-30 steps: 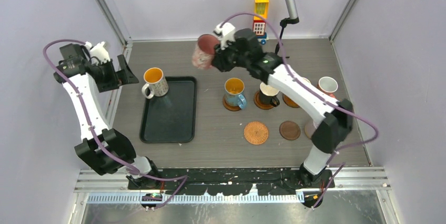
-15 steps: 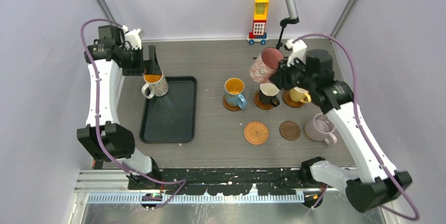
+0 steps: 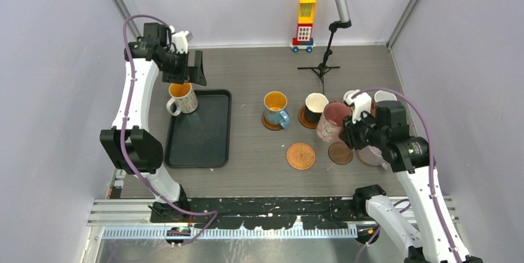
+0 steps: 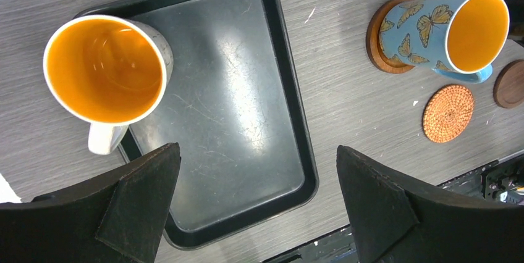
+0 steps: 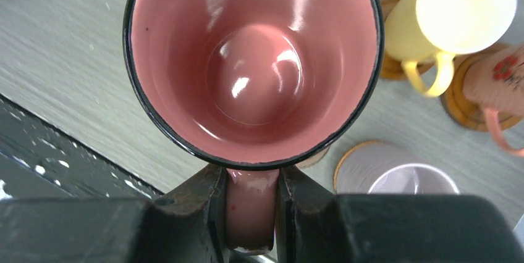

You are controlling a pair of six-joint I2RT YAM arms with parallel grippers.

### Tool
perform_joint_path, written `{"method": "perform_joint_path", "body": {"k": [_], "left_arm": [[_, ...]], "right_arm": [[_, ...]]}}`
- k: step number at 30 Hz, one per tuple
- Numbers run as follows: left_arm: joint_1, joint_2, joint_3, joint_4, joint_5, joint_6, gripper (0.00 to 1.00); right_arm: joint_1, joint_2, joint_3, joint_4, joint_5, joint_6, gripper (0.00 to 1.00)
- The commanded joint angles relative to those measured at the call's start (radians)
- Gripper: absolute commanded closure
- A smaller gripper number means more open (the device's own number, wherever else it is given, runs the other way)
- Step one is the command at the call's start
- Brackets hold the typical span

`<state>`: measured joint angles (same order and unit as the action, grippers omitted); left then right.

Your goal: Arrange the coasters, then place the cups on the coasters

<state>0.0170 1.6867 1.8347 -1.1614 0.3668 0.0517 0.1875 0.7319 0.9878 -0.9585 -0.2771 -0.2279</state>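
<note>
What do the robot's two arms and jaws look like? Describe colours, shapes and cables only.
The left arm and right arm match: white tube-like links joined by chunky black joints. A purple cable runs along each in loose loops. The jaws are matte black, flat and wedge-shaped.

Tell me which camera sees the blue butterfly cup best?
The left wrist view: the blue butterfly cup is large there, butterflies clear, standing on a brown coaster. The top view shows it small; the right wrist view misses it.
</note>
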Motion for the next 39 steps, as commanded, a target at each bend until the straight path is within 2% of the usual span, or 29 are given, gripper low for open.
{"method": "perform_joint_path", "body": {"k": [1, 9, 18, 29, 39], "left_arm": [[-0.009, 0.023, 0.055, 0.032, -0.013, -0.013, 0.0], [-0.009, 0.034, 0.059, 0.038, -0.028, 0.003, 0.0], [-0.009, 0.047, 0.067, 0.029, -0.029, 0.007, 0.0], [-0.008, 0.045, 0.068, 0.019, -0.038, -0.004, 0.0], [-0.008, 0.041, 0.072, 0.012, -0.054, -0.003, 0.0]], "right_arm": [[-0.006, -0.014, -0.044, 0.081, 0.038, -0.088, 1.0], [-0.016, -0.104, -0.207, 0.099, 0.092, -0.107, 1.0], [-0.038, -0.117, -0.309, 0.113, 0.158, -0.176, 1.0], [-0.057, -0.09, -0.322, 0.162, 0.204, -0.202, 1.0], [-0.067, -0.043, -0.341, 0.186, 0.184, -0.194, 1.0]]}}
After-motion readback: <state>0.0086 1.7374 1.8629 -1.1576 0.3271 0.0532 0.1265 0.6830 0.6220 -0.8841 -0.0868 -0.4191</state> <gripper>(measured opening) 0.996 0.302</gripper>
